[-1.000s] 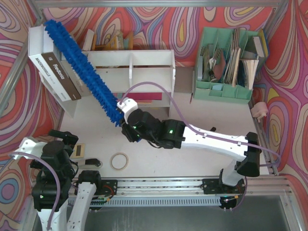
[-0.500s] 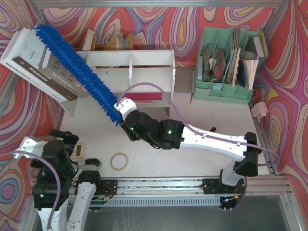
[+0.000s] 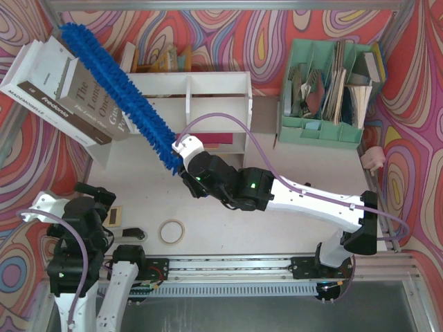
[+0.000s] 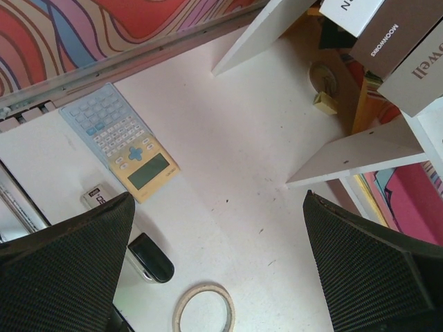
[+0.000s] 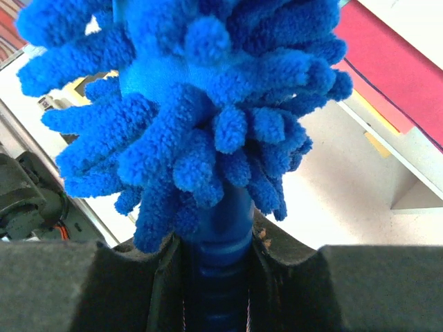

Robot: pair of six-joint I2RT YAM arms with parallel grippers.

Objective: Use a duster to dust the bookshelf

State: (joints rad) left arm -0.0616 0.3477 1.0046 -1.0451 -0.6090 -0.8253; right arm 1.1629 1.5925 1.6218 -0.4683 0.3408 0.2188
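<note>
Duster (image 5: 208, 104) tip beyond right-wrist frame

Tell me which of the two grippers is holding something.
The right gripper: it is shut on the duster's thin handle. The left gripper hangs open and empty over the table.

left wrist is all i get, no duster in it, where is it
Observer: The duster slants up-left across the bookshelf's left end.
Operator: whats holding it
Observer: The right gripper is shut on its handle, just below the brush.
Operator: is the tip on anything
Observer: Its far half crosses over the tilted books left of the bookshelf. I can't tell if it touches them.
</note>
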